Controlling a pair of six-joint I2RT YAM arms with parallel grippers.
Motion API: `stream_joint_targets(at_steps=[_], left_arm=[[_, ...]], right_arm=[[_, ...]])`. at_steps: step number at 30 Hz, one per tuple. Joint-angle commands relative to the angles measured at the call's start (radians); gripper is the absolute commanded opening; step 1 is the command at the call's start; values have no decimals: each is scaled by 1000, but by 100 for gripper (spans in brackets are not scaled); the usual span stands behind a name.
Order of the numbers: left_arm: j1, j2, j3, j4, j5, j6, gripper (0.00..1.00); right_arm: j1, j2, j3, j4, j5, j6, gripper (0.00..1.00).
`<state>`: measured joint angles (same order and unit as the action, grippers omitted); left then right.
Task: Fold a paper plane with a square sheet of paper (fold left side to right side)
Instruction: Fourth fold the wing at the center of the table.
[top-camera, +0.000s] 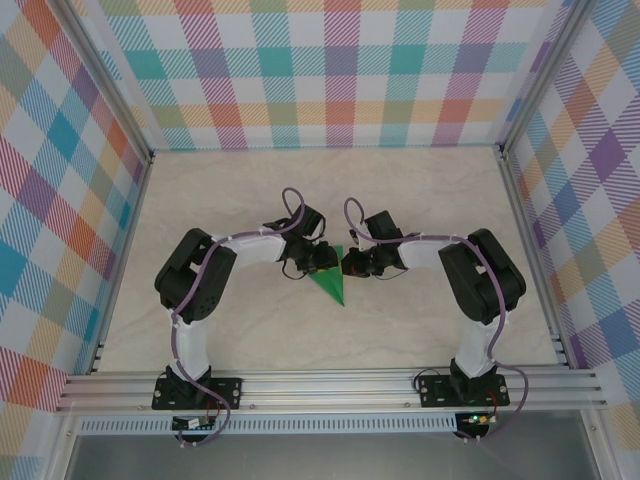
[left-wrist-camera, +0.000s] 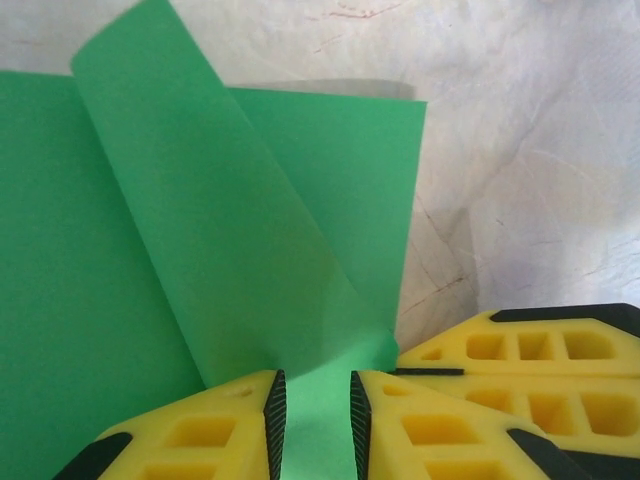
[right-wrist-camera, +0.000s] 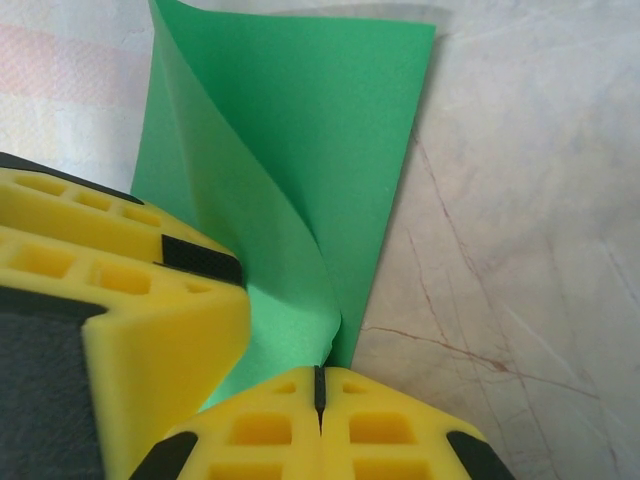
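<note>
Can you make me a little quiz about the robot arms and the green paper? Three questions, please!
1. True or false: the green paper lies completely flat on the table.
2. Pick one: which end effector has its fingers squeezed shut? A) the left end effector B) the right end effector
3. Fill the gap: the fingers of both end effectors are mostly ____.

Key
1. False: a flap of it curls up.
2. B. The left end effector has a gap between its fingers.
3. Yellow.
</note>
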<state>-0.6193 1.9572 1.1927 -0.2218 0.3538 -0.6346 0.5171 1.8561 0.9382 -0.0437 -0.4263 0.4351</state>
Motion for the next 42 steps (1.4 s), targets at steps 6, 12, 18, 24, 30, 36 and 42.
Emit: stream_joint_targets(at_steps=[6, 12, 18, 24, 30, 36, 42], left_arm=[[-3, 19, -78, 40, -19, -8, 25], [-5, 20, -90, 47, -21, -12, 25], [-6, 16, -90, 44, -23, -11, 24], [-8, 7, -93, 42, -32, -12, 24], [-8, -1, -95, 39, -36, -12, 24], [-8, -5, -96, 37, -39, -10, 24], [-8, -6, -93, 33, -41, -10, 24]], right_arm=[[18, 0, 10, -91, 32, -21, 13], [17, -89, 42, -149, 66, -30, 26], [18, -238, 24, -236, 102, -49, 32], [45, -331, -59, -166, -68, -2, 26], [104, -284, -89, -65, -164, 79, 22], [117, -199, -66, -85, -148, 76, 22], [127, -135, -50, -108, -126, 74, 22]])
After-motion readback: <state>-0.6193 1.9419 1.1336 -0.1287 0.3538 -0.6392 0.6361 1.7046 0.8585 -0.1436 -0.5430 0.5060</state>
